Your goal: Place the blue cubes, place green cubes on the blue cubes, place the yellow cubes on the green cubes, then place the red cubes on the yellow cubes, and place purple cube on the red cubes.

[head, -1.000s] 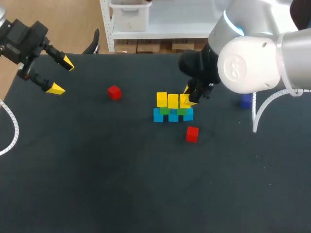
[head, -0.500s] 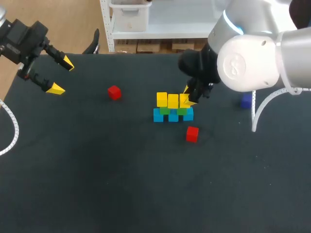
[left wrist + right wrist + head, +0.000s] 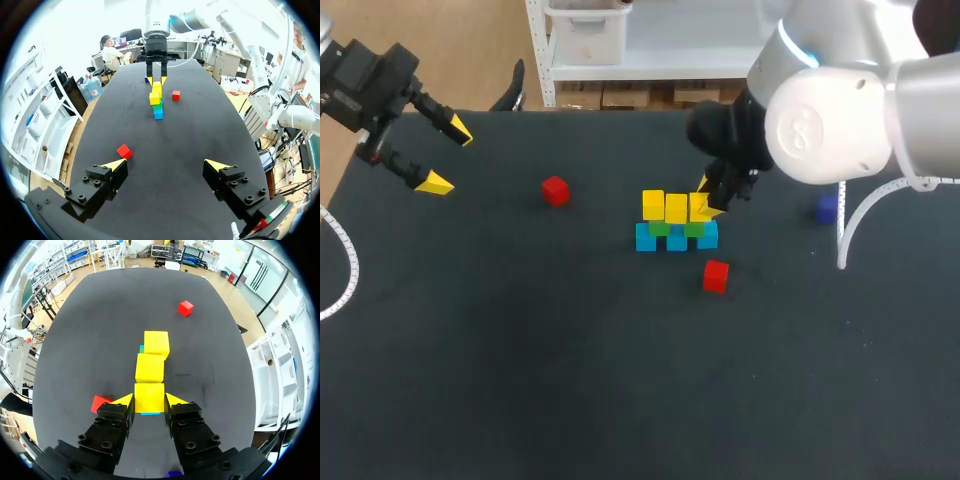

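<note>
Near red cube: the near red cube (image 3: 716,276) sits loose on the surface (image 3: 520,380). It is just on the near side of the stack's right end and touches nothing.
Stack: it stands mid-surface, a touch right of centre. The blue cubes (image 3: 646,238) make a row running left to right, the green cubes (image 3: 660,228) show above them, and three yellow cubes (image 3: 653,205) sit on top.
End yellow cube: the end yellow cube (image 3: 149,397) is at the row's right end, level with its two neighbours.
Right gripper: the right gripper (image 3: 149,401) is down on that end cube with one yellow tip against its near face and one against its far face, so it is pinching the cube. The side toward the neighbouring cube stays free.
Key relation: the yellow layer looks complete, so I judge red is next. The near red cube lies straight toward the near edge from this gripper, which makes it the right arm's closest pick.
Right arm pose: it comes in from the right edge with the wrist bent down over the stack, and the row runs straight ahead of its fingers.
Left red cube: the left red cube (image 3: 555,190) is left of the stack and well apart from it, on the left arm's side.
Purple cube: the purple cube (image 3: 827,208) is near the right edge, partly hidden by the right arm.
Left gripper: the left gripper (image 3: 166,164) is at the far left corner with its fingers spread wide, holding nothing and aimed along the row.
</note>
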Tool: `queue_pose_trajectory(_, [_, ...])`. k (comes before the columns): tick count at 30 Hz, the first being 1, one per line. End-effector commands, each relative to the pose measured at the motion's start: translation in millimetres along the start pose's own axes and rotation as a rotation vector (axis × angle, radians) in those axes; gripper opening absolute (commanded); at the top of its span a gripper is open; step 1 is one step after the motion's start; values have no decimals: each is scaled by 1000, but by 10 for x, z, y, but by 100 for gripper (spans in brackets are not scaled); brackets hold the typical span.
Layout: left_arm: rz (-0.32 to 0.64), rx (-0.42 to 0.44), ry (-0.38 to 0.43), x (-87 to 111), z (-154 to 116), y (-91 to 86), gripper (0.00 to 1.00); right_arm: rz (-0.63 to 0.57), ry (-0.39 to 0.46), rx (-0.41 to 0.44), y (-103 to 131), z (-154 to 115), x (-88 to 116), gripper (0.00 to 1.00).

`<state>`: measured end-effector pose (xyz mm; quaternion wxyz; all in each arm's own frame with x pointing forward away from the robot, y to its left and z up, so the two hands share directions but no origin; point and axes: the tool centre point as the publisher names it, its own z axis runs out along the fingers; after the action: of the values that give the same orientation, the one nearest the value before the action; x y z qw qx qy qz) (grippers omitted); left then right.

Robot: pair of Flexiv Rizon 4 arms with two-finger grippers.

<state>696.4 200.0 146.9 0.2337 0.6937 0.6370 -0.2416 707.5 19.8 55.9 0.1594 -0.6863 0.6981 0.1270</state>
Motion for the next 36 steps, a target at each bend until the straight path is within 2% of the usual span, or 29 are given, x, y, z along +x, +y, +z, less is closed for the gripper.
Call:
queue_pose_trajectory(1, [2,2,0,6,0,14,100,-1,-2,-3,-10,4,-1,0])
queue_pose_trajectory(3, [2,2,0,6,0,14,100,-2,-3,-4,-9,3,-2,1])
queue_pose_trajectory(4, [2,2,0,6,0,14,100,-2,-3,-4,-9,3,-2,7])
queue_pose_trajectory(7, [2,2,0,6,0,14,100,-3,-3,-5,-8,4,-3,14])
queue_pose_trajectory(11, [2,2,0,6,0,14,100,-6,-4,-6,-5,3,-4,30])
queue_pose_trajectory(15, [2,2,0,6,0,14,100,-9,-5,-6,-2,2,-5,42])
queue_pose_trajectory(21, [2,2,0,6,0,14,100,-11,-7,-8,1,1,-4,49])
queue_pose_trajectory(24, [2,2,0,6,0,14,100,-14,-7,-6,2,-4,-4,77])
queue_pose_trajectory(26, [2,2,0,6,0,14,100,-20,-4,9,-1,-26,-1,89])
queue_pose_trajectory(27, [2,2,0,6,0,14,100,-21,-3,15,-4,-45,1,99])
queue_pose_trajectory(31, [2,2,0,6,0,14,100,-20,-9,55,-40,-167,49,100])
queue_pose_trajectory(35, [2,2,0,6,0,14,100,20,-14,83,-106,-275,225,100])
queue_pose_trajectory(36, [2,2,0,6,0,14,100,28,-12,82,-117,-285,258,81])
